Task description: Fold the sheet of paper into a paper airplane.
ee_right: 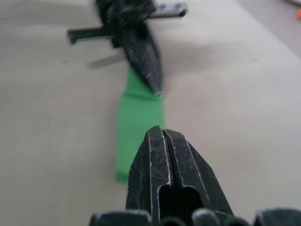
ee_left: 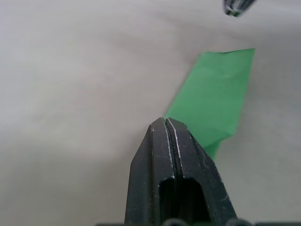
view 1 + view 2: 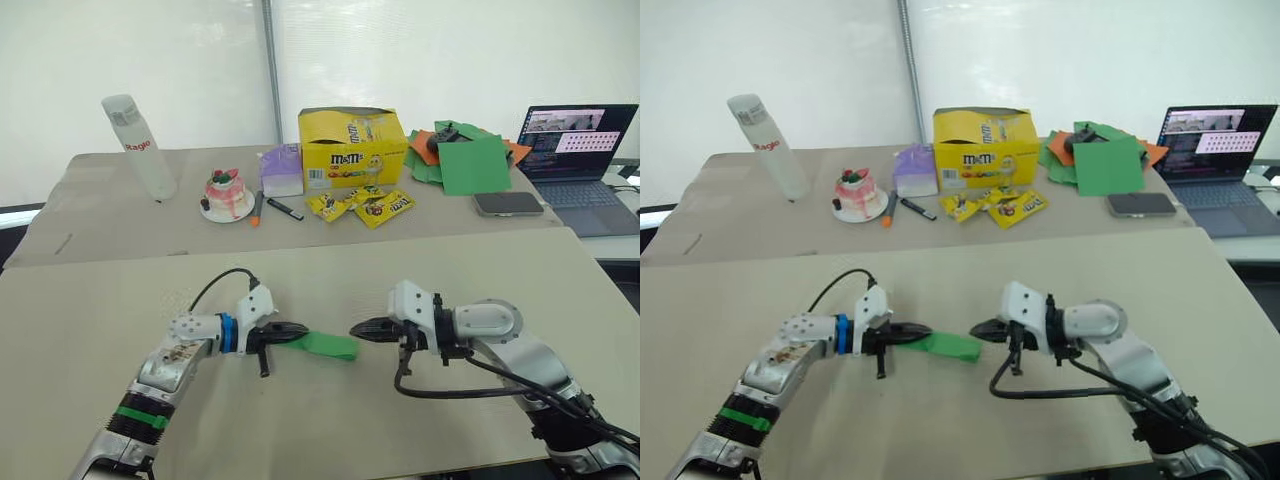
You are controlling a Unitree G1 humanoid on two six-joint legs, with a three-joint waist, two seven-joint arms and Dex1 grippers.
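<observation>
Mid-fold: the left gripper point(image 3: 292, 330) is closed and empty over the sheet of paper point(image 3: 327, 345); the right gripper point(image 3: 362, 329), fingers clenched empty, should press the crease.

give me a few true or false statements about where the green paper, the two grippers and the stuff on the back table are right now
1. The green paper lies on the front table as a narrow folded strip. True.
2. The right gripper is clamped on the paper. False: its fingers are shut, but its tip sits just off the strip's free end.
3. The left gripper is at one end of the strip with its fingers closed. True.
4. The yellow candy box stands on the front table beside the paper. False: it is on the back table, near the candy packets.
5. The laptop lid is closed. False: it is open with the screen lit.
</observation>
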